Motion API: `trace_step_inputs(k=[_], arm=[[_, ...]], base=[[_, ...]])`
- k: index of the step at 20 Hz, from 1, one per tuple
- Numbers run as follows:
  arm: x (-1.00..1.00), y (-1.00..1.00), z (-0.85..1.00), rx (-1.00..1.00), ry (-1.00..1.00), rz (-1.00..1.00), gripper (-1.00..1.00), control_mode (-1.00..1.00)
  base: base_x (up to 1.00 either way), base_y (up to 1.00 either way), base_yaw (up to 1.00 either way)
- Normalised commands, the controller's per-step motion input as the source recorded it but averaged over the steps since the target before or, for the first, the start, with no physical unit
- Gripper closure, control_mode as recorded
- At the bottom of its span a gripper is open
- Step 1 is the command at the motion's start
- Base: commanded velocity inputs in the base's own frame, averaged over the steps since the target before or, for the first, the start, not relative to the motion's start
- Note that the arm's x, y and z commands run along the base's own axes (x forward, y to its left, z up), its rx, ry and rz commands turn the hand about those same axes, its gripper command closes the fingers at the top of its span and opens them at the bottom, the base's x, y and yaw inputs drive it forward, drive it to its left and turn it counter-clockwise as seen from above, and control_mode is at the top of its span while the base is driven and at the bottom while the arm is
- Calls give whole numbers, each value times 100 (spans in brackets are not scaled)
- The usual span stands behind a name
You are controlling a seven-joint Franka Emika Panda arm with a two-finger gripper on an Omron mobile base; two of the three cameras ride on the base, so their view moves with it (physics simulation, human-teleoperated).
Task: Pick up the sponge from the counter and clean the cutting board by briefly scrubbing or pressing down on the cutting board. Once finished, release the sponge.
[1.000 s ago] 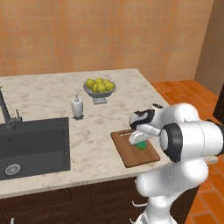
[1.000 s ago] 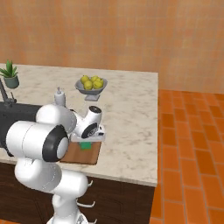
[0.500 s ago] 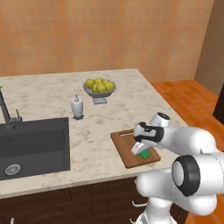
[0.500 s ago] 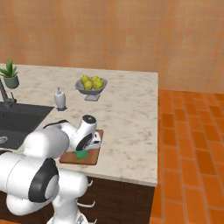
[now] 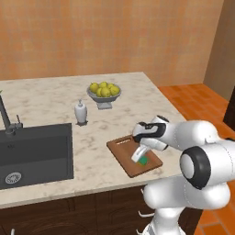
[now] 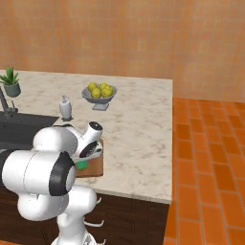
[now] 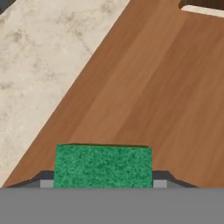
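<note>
The brown wooden cutting board [image 5: 123,153] lies near the counter's [image 5: 50,96] front edge, slot handle toward the back. My gripper [image 5: 139,156] is shut on the green sponge [image 5: 144,160], which rests low on the board's front half. From the right base camera, the sponge [image 6: 82,164] shows under the gripper [image 6: 86,159] on the board [image 6: 95,165]. The hand view has the sponge [image 7: 103,166] between the fingertips [image 7: 45,180], against the board [image 7: 153,87], with the slot at the top right.
A bowl of lemons [image 5: 104,92] and a soap dispenser [image 5: 81,112] stand behind the board. The dark sink [image 5: 32,153] with its faucet [image 5: 7,119] lies to the left. A potted plant [image 6: 10,82] stands at the far left. Bare counter [image 6: 139,129] lies right of the board.
The hand has come down and toward the counter's front edge with the sponge, from above the board to low on it. Over the last half second it moved left, and the board shifted left too.
</note>
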Motion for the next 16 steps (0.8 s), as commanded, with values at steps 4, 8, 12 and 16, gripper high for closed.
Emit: trace_step_inputs(k=[4,8,12,16], arm=[[-18,65,0,0,-1,26,100,-100],[-7,45,0,0,0,25,100,-100],[16,8,-4,0,-1,17,100,-100],[58,1,0,-1,-9,13,100,-100]], base=[[0,0,0],[0,0,0],[0,0,0],[0,0,0]])
